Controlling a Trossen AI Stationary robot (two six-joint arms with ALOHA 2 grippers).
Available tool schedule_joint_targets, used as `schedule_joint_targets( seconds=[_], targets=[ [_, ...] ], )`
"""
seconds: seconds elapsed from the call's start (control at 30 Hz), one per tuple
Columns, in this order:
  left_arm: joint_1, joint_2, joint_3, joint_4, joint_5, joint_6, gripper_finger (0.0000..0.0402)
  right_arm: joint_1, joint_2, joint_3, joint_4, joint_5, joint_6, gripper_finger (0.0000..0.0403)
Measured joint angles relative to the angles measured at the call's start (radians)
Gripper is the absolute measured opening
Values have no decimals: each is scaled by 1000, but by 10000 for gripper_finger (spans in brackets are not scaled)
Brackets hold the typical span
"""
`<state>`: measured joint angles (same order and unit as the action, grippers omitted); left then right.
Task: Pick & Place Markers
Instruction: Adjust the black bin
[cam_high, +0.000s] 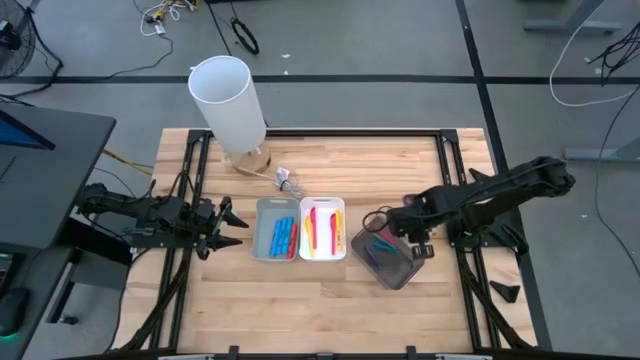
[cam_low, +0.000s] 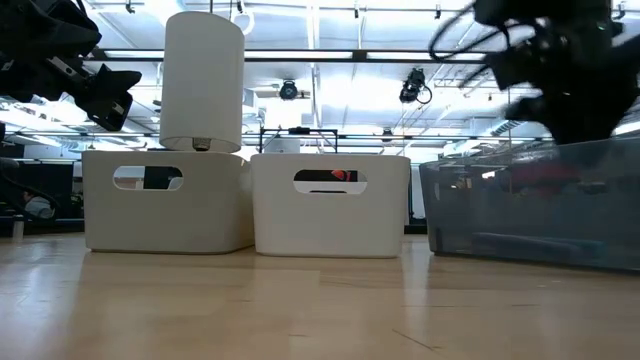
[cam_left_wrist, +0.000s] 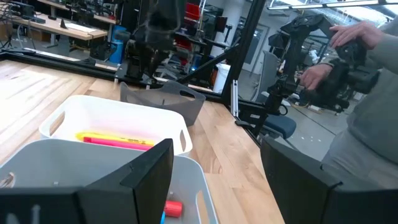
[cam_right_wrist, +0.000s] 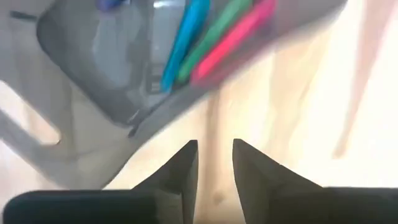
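— What lay around you at that moment?

— A pale wooden table (cam_high: 330, 290) with black rails, set on a grey floor strewn with cables. A tall white cylinder (cam_high: 228, 105) stood at the far edge. Beyond the table ran a workshop with bright ceiling lights, and a person (cam_left_wrist: 367, 81) in a grey sleeve stood by other equipment.

— And the markers?

— Thin, short pens. Blue and red ones lay in the grey tray (cam_high: 276, 230), yellow and pink ones in the white tray (cam_high: 322, 228) touching it at mid-table. A blue, a green and a pink marker (cam_right_wrist: 233, 37) lay side by side in the dark tray (cam_high: 392, 262) to the right.

— Your hands?

— My right gripper (cam_high: 404, 228) hung over the dark tray's near rim, fingers (cam_right_wrist: 183, 171) narrowed to a slim gap and holding nothing. My left gripper (cam_high: 226, 228) waited just left of the grey tray, fingers (cam_left_wrist: 149, 171) spread wide, empty.

— Any writing?

— None I could read.
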<state>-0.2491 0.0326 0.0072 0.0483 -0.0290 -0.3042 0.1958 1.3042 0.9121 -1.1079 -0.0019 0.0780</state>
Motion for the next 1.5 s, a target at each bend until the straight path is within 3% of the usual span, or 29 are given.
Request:
schedule_joint_targets(
  seconds=[0.23,0.4,0.7,1.03,1.33,1.5],
  targets=[
    [0,0,0,0,0,0,248,29,-70,-148,-37,-214,249,97],
    [0,0,0,0,0,0,248,69,-91,-205,-23,-267,337,97],
    [0,0,0,0,0,0,248,177,-86,-234,176,-399,508,97],
    [0,0,0,0,0,0,248,282,-86,-234,427,-493,750,97],
    [0,0,0,0,0,0,248,333,-53,-234,692,-503,778,97],
    [0,0,0,0,0,0,248,337,3,-234,733,-502,752,97]
  ],
)
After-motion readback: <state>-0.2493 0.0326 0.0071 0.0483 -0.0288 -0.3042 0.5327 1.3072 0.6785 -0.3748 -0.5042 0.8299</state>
